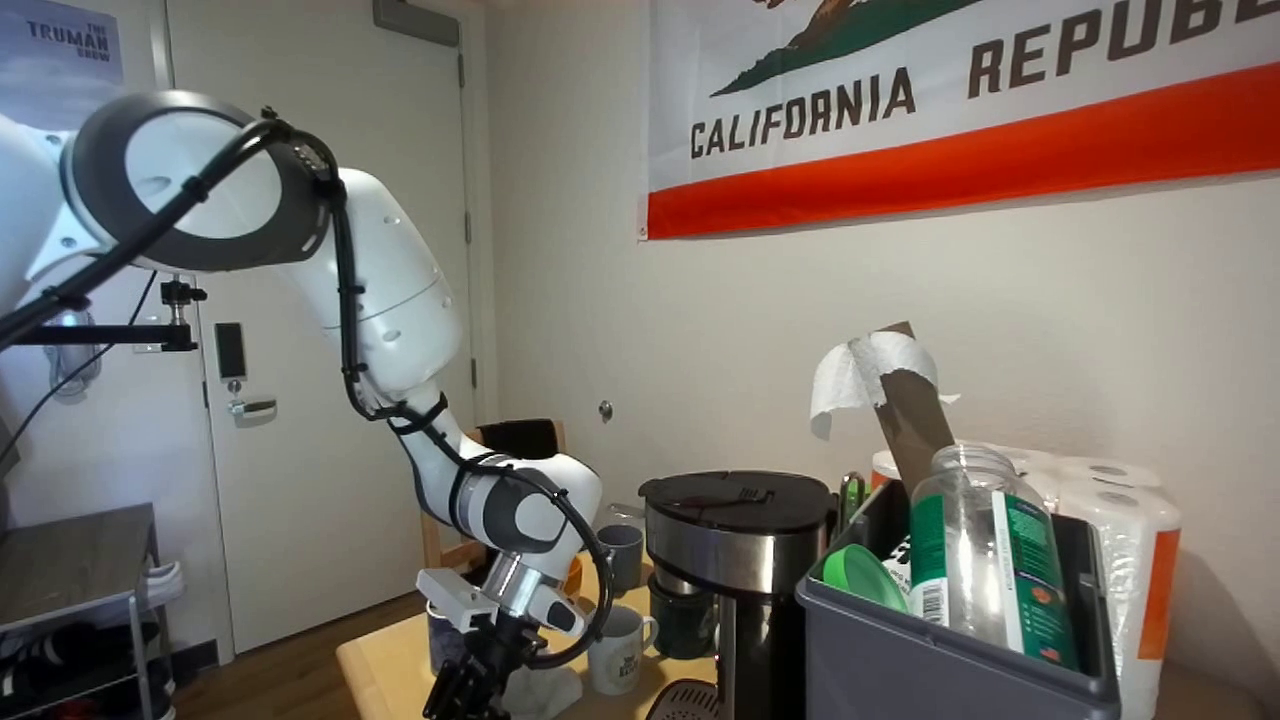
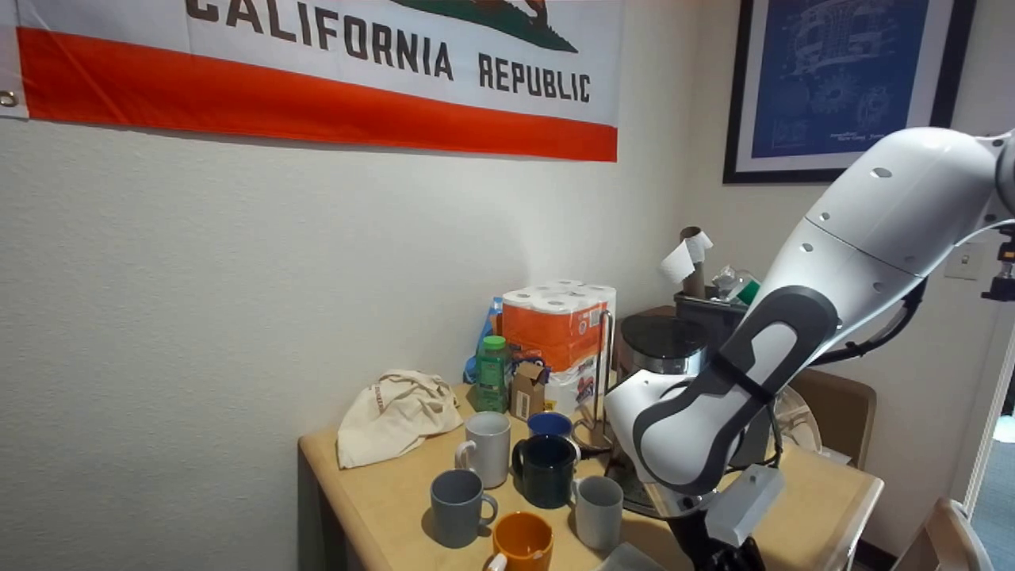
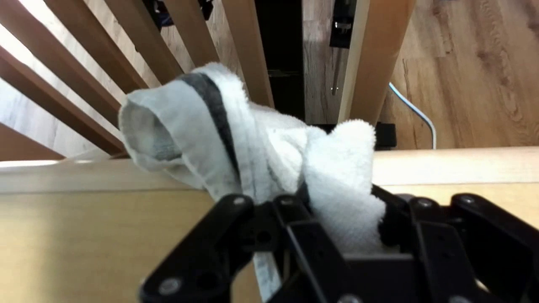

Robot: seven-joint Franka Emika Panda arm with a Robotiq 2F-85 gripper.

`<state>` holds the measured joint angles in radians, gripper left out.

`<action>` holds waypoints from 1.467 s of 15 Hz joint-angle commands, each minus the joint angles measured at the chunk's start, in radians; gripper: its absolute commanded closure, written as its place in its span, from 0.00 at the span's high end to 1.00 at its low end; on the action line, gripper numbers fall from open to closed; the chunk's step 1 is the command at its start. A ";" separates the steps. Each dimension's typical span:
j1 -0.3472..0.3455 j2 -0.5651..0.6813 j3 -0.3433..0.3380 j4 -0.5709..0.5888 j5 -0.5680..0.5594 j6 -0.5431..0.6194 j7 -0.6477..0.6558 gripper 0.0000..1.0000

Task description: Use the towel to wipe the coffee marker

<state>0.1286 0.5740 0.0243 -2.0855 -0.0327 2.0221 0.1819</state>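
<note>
Here, my pincer [image 3: 343, 206] pinches the bunched white towel [image 3: 257, 160], which I hold near the coffee maker [image 1: 755, 565] but apart from it. A pale mug [image 1: 613, 655] stands on the worktop [image 3: 105, 235], closer to the coffee maker. A gray bin [image 1: 940, 680] sits just beside the coffee maker; farther off, a flag [image 1: 960, 120] hangs higher than the coffee maker.

1 wht arm [image 2: 801, 309] bent, forearm [image 1: 405, 300] sloping dn, wrist [image 1: 530, 515] low, blk tool [image 3: 343, 204] w/ 2 fingers [image 3: 313, 244] clamped

At least 6 mugs [image 2: 544, 482], 1 coffeemaker [image 1: 745, 555], 1 towel [image 3: 259, 158].
</note>
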 commanded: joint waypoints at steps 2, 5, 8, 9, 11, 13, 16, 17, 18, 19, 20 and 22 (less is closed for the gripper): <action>0.017 -0.072 -0.050 -0.070 0.009 0.023 0.205 0.05; 0.033 -0.103 -0.092 -0.090 -0.018 0.037 0.344 0.05; 0.058 -0.120 -0.133 -0.070 -0.065 0.014 0.495 0.05; 0.073 -0.124 -0.145 -0.061 -0.110 0.005 0.549 0.05; 0.090 -0.121 -0.168 -0.039 -0.199 -0.011 0.652 0.05; 0.102 -0.120 -0.187 -0.028 -0.296 -0.018 0.754 0.05; 0.125 -0.103 -0.199 0.002 -0.459 -0.029 0.897 0.05; 0.133 -0.096 -0.198 0.021 -0.510 -0.053 0.938 0.05; 0.140 -0.083 -0.194 0.044 -0.562 -0.076 0.972 0.05; 0.148 -0.063 -0.186 0.079 -0.612 -0.109 0.995 0.05; 0.153 -0.046 -0.176 0.112 -0.655 -0.150 1.010 0.05; 0.166 -0.002 -0.151 0.193 -0.732 -0.249 1.020 0.05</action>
<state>0.2671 0.5048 -0.1491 -2.0122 -0.6748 1.9070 1.1683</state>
